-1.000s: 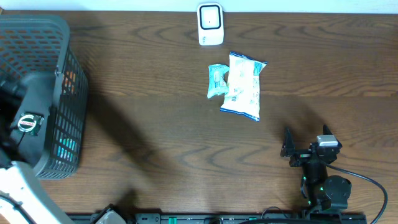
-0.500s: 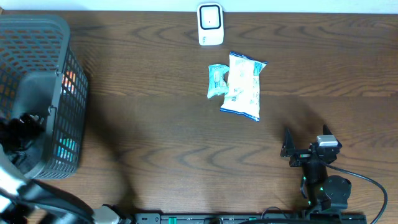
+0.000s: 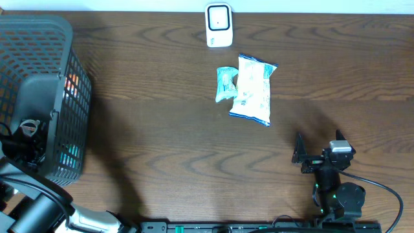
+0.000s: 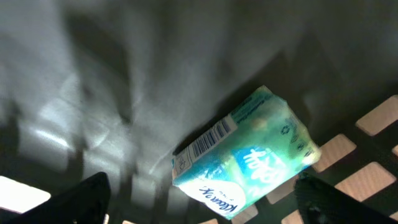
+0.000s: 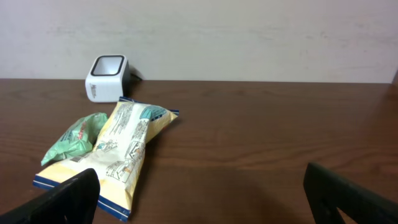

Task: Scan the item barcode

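Dark wood-grain bench (image 3: 162, 149) fills the overhead view, with a pale wall (image 5: 249, 37) behind it. A white scanner (image 3: 218, 26) with a dark window stands at the far edge, and no writing on it can be read. Near it lie 2 packets that touch each other: a small teal packet (image 3: 226, 83) and, just beside it, a larger white packet (image 3: 253, 90) with blue ends. The print on both is too small to make out. A dark mesh basket (image 3: 65, 39) sits at the left end of the bench, and patches of orange and teal show through its side. The left pincer (image 4: 202, 186) hangs inside this basket with its 2 fingertips spread wide, gripping nothing. Below it, on the basket floor, lies a tissue pack (image 4: 249, 155) in teal and white wrap, tilted in the wrist view. The word "Kleenex" reads along its lower edge, and a larger white script logo on the teal face is too blurred to read. A black-and-white barcode (image 4: 208, 140) runs along the upper-left side of the pack, facing the camera, with fine print beside it that cannot be read. The pack's right corner comes near 1 fingertip, and whether they touch cannot be told. The right pincer (image 5: 199, 177) rests low over the near right part of the bench, well apart from the packets, its jaws fully spread and empty.
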